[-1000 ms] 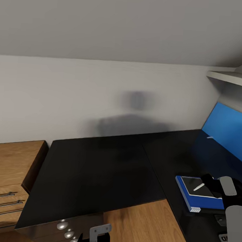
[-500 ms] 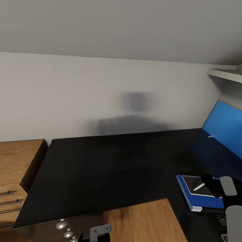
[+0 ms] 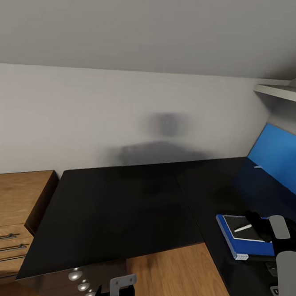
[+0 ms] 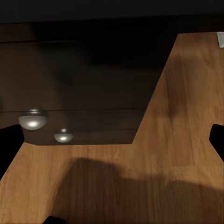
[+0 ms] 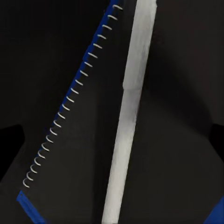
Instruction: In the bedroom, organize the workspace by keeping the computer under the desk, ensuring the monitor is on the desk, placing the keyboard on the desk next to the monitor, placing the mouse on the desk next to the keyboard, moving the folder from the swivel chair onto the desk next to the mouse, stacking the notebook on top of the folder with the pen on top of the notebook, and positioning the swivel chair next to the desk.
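Note:
The glossy black desk [image 3: 116, 208] fills the middle of the head view. Near its right edge lies the blue folder [image 3: 242, 250] with the dark notebook [image 3: 248, 234] stacked on it. The white pen [image 3: 242, 227] rests flat on the notebook. My right gripper [image 3: 254, 221] hovers just over the pen, open. In the right wrist view the pen [image 5: 128, 116] runs across the spiral-bound notebook [image 5: 65, 107], with my right gripper [image 5: 112, 135] spread wide on either side and not touching it. My left gripper [image 3: 116, 292] hangs low by the drawer unit, open and empty.
A wide flat panel with a blue face [image 3: 280, 160] stands at the desk's far right under a white shelf [image 3: 281, 92]. A light wood dresser [image 3: 9, 217] adjoins the desk's left. Silver drawer knobs [image 4: 33, 120] and wood floor [image 4: 163, 177] lie below my left gripper [image 4: 112, 140].
The pen has settled flatter on the notebook and now lies free. The view shifted slightly a second ago. Both arms have stayed almost still.

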Controlling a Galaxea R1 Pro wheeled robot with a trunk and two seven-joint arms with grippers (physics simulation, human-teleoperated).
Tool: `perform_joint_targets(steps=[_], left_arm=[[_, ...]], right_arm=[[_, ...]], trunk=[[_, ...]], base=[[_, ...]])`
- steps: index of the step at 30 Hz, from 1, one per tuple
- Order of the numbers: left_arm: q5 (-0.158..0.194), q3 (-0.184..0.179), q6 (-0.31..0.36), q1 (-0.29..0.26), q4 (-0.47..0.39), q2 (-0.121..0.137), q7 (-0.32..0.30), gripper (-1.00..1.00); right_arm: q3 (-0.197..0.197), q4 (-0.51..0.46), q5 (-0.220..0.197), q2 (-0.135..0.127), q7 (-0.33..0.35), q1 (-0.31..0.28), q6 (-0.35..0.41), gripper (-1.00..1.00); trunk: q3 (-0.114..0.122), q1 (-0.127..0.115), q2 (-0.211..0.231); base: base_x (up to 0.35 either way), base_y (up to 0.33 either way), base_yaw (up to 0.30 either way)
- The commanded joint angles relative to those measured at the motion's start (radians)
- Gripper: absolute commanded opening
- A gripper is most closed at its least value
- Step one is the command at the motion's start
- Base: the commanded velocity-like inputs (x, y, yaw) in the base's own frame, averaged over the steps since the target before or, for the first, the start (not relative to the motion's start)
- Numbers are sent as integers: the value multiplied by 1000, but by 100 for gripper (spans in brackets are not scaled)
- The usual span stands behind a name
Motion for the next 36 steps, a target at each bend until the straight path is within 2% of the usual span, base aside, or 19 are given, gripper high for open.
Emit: perform_joint_targets(steps=[1, 29, 31, 32, 36], left_arm=[[2, -2, 7, -1, -1, 1, 6, 100], [2, -2, 8, -1, 9, 1, 4, 100], [2, -3, 8, -1, 25, -2, 3, 100], [2, -3, 8, -1, 30, -2, 3, 100], [1, -3, 8, -1, 35, -3, 3, 100]], right_arm=[[-1, -1, -6, 0, -10, 0, 5, 100], [1, -11, -7, 1, -8, 0, 5, 100], [3, -60, -6, 7, -8, 0, 5, 100], [3, -89, -4, 19, -9, 0, 7, 100], [4, -124, -2, 41, -8, 1, 12, 100]], trunk=[[-1, 0, -1], [83, -103, 188], [90, -111, 202], [93, -115, 209], [105, -130, 237]], base=[[0, 0, 0], [0, 0, 0], [0, 0, 0], [0, 0, 0], [0, 0, 0]])
